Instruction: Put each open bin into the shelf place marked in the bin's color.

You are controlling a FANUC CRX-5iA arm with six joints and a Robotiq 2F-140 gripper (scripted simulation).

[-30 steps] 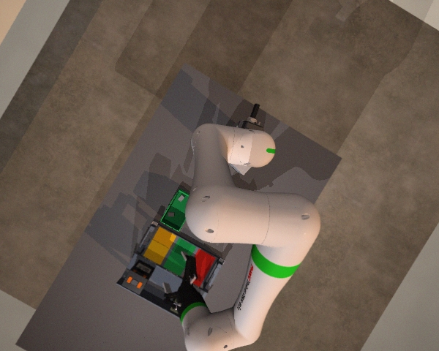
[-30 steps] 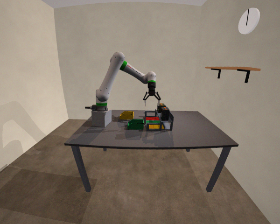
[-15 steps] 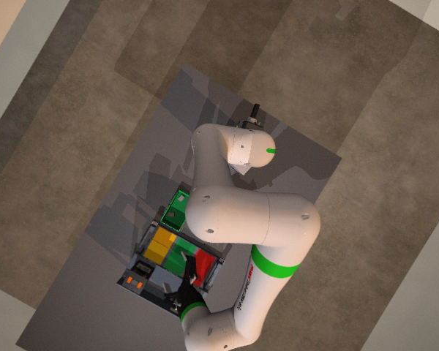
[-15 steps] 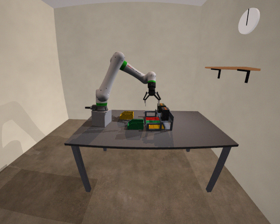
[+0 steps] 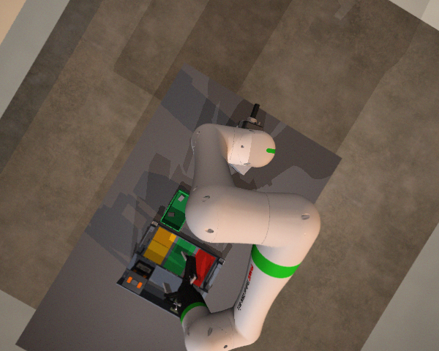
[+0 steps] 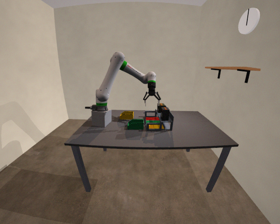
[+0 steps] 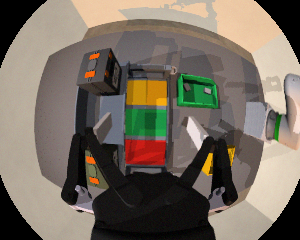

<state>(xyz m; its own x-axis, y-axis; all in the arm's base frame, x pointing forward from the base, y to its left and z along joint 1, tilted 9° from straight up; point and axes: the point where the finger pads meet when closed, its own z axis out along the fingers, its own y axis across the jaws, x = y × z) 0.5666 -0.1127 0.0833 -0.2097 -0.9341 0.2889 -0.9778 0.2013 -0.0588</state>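
Exterior view: my fingers (image 6: 157,98) spread wide, grasping nothing, above the shelf (image 6: 171,119); green bin (image 6: 136,124) mid-tabletop (image 6: 195,135).

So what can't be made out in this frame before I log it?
- Yellow bin: top view, hidden under the arm; wrist view, only a sliver shows behind a claw finger.
- Green bin: top view, far end covered by the arm; its parts are too small to identify.
- Shelf: exterior view, too small to show the lip or the board; top view, the open claw covers part of its red place.
- Dark boxes on the shelf: details too small.
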